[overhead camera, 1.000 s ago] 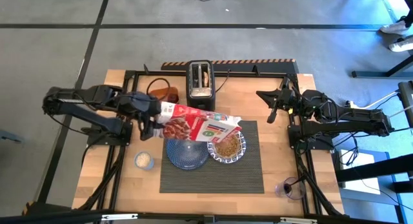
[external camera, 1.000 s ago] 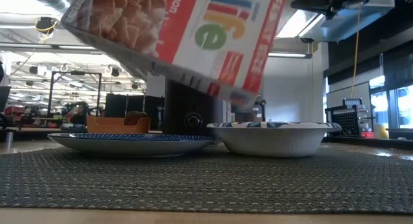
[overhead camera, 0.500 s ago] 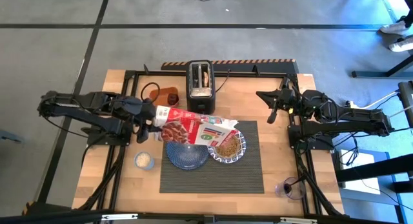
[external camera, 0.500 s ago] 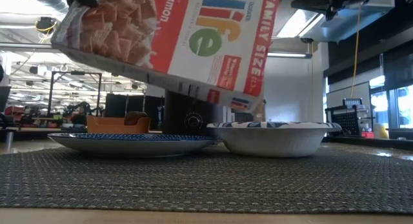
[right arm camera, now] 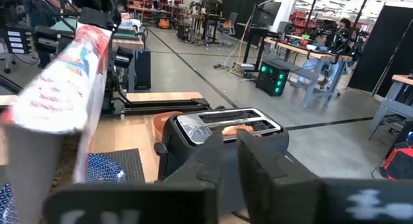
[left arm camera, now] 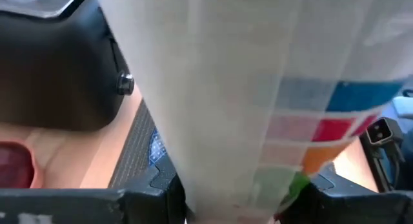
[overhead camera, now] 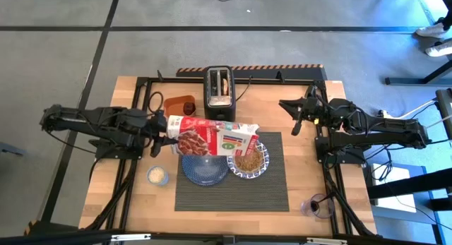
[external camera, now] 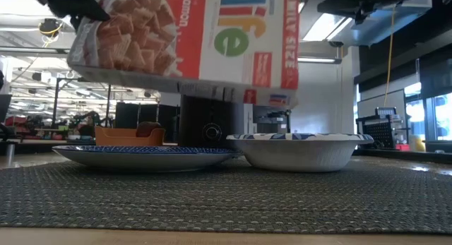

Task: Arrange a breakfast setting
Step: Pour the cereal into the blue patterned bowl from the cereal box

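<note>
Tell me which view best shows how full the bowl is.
The high view: it looks straight down into the patterned bowl, showing brown cereal inside. The low view shows only the bowl's outer wall and rim. The right wrist view shows no bowl clearly; the cereal box fills the left wrist view.

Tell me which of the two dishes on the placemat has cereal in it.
The blue-and-white patterned bowl, on the right of the placemat, holds brown cereal. The round dark blue plate beside it is empty.
</note>
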Motion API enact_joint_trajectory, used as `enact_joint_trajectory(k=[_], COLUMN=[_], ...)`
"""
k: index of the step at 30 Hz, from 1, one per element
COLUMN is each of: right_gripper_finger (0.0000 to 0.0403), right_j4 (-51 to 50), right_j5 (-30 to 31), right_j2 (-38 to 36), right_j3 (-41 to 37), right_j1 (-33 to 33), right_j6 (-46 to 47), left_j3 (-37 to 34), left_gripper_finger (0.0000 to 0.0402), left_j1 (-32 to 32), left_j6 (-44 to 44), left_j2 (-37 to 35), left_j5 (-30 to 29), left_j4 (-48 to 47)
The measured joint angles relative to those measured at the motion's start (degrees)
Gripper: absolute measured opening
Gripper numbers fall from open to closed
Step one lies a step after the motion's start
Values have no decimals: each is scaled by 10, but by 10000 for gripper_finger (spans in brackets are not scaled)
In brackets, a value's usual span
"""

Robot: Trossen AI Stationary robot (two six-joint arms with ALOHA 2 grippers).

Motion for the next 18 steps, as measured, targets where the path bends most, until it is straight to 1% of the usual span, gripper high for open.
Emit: enact_joint_trajectory(k=[5,8,12,15,18], right_gripper_finger=[97,136,182,208,224], right_j4=[-5,-25,-54,-66,-68], right_j5=[0,-14,-16,-15,-16], right_j2=[0,0,0,2,3], right_j3=[0,0,0,0,0], right_j1=[0,0,0,0,0], right_j6=[0,1,23,26,26], left_j3=[-32,-48,-68,-72,-73], left_gripper_finger=[166,166,166,163,152], left_j1=[0,0,0,0,0], left_j6=[-11,-12,-9,-9,-9], left_j2=[-33,-49,-68,-71,-71], left_j5=[-21,-33,-40,-41,-42], left_j4=[17,42,75,84,81])
